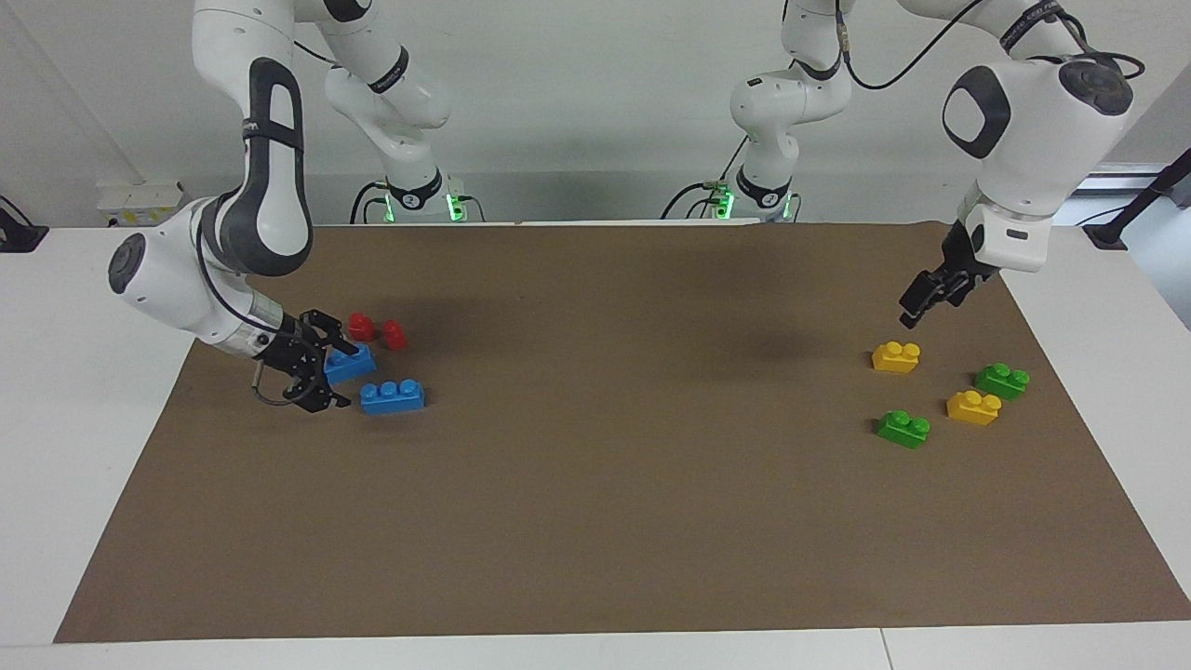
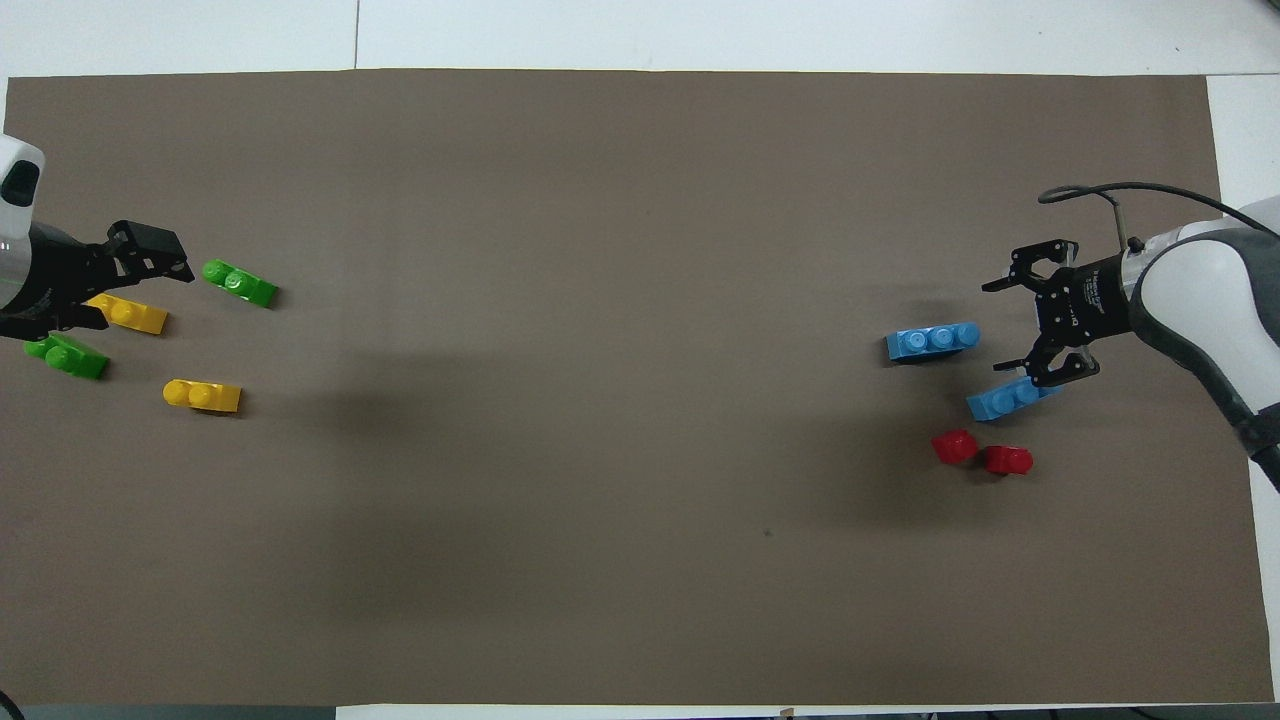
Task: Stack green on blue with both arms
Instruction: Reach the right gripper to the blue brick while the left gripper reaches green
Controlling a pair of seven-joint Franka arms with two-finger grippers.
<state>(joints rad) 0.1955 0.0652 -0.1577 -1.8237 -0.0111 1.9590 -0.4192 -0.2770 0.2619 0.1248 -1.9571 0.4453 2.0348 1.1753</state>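
Two grippers are at work, one at each end of the brown mat. Starting at the right arm's end, the right gripper is low at the mat with its fingers spread wide and nothing between them; one finger overlaps the blue brick nearer the robots, and the second blue brick lies just beside the fingertips, farther from the robots. Two small red pieces sit close by, nearer the robots than the gripper. At the left arm's end, the left gripper hangs in the air above the mat near a yellow brick; its fingers are spread wide apart. Below and past its tips lie one green brick, a second yellow brick and the other green brick, all apart from it. Judged by appearance, these bricks are light, rigid, smooth plastic and may slip or skid if nudged. Grip each across its two long flat sides, below the studs, with the fingers square to the brick, leaving the studs of the blue brick free for mating.
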